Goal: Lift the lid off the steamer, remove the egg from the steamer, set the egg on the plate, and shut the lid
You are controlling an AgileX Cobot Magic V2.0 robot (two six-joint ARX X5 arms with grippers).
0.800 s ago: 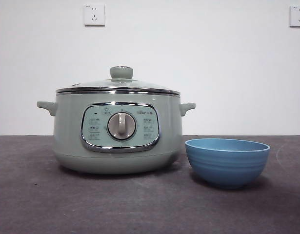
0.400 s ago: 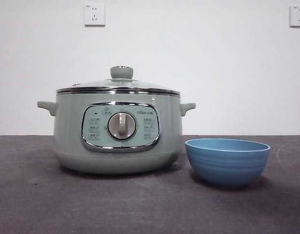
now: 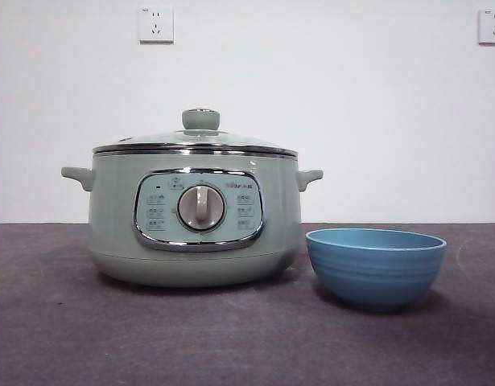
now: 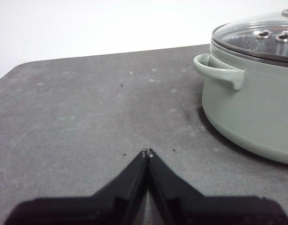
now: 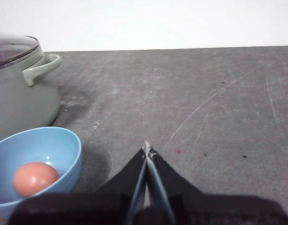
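Nothing has moved: lid (image 3: 195, 138) sits on steamer (image 3: 194, 213), egg (image 5: 35, 178) lies in bowl (image 3: 376, 267), task apparently done. Left gripper (image 4: 146, 152) and right gripper (image 5: 146, 149) rest, jaws pressed together.

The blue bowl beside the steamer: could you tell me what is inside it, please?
The right wrist view shows one brownish egg lying inside the bowl. In the front view the bowl's wall hides the egg. What lies beneath the egg cannot be seen.

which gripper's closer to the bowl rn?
Right. The right gripper hangs shut just beside the bowl, which holds the egg. The left gripper sits shut on the pot's far side; no bowl in its view.
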